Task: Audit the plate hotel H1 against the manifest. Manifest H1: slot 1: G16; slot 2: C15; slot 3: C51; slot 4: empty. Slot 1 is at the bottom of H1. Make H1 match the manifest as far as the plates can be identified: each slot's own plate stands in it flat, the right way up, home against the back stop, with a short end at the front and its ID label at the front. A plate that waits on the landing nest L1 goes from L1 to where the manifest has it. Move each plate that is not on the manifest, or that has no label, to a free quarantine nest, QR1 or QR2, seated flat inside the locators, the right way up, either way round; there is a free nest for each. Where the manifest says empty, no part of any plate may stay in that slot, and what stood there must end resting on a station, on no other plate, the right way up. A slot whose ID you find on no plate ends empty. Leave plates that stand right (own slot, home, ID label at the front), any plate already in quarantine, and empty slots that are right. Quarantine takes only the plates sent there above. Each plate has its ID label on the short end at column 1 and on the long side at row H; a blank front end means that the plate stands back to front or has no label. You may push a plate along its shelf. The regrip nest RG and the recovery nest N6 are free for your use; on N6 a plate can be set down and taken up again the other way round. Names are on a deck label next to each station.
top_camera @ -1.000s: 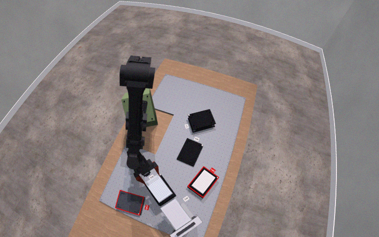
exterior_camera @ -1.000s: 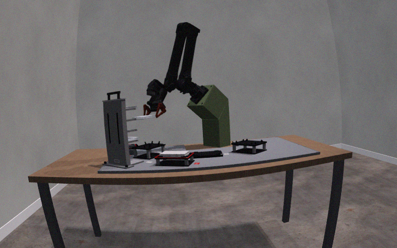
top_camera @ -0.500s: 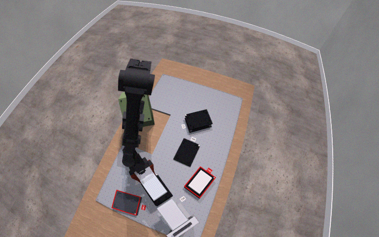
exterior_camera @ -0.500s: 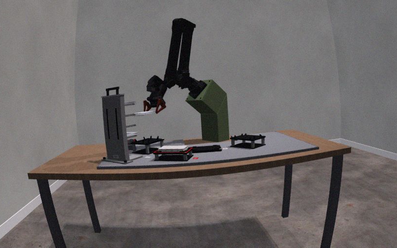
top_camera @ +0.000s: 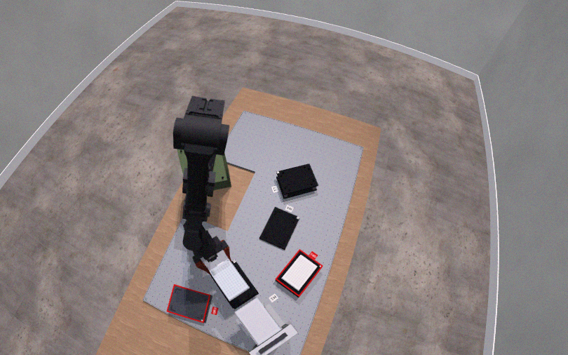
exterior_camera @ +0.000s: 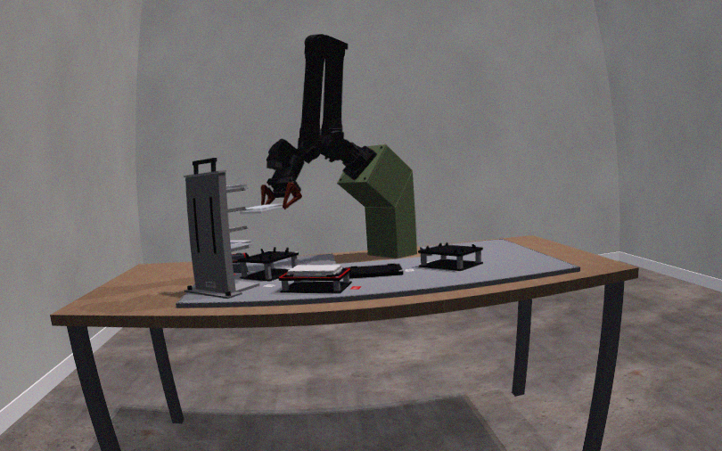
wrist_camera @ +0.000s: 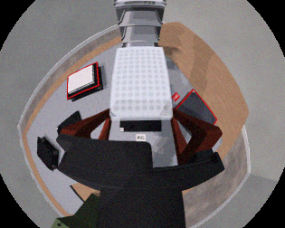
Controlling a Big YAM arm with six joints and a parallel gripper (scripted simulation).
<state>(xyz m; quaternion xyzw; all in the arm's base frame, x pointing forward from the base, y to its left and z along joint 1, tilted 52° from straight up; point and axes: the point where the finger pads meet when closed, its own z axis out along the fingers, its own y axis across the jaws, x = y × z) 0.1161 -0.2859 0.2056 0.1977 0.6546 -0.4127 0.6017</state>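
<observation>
My gripper (top_camera: 217, 261) (exterior_camera: 278, 197) (wrist_camera: 140, 111) is shut on the near short end of a white well plate (top_camera: 230, 280) (exterior_camera: 263, 208) (wrist_camera: 141, 80), its red fingers on either side. The plate hangs level in the air in front of the grey plate hotel H1 (top_camera: 273, 342) (exterior_camera: 207, 229), at the height of the second shelf from the top. Its far end is near the shelf rails. Another white plate (exterior_camera: 241, 243) lies in the bottom slot. A small label shows on the deck beside the black nest below the plate in the wrist view, reading RG.
A raised black nest (top_camera: 244, 296) (exterior_camera: 268, 258) stands below the held plate. One red-framed nest (top_camera: 282, 282) (exterior_camera: 316, 280) holds a white plate (top_camera: 299, 271); another red-framed nest (top_camera: 188, 303) (wrist_camera: 195, 107) is bare. Two black nests (top_camera: 280, 227) (top_camera: 297, 180) stand farther back.
</observation>
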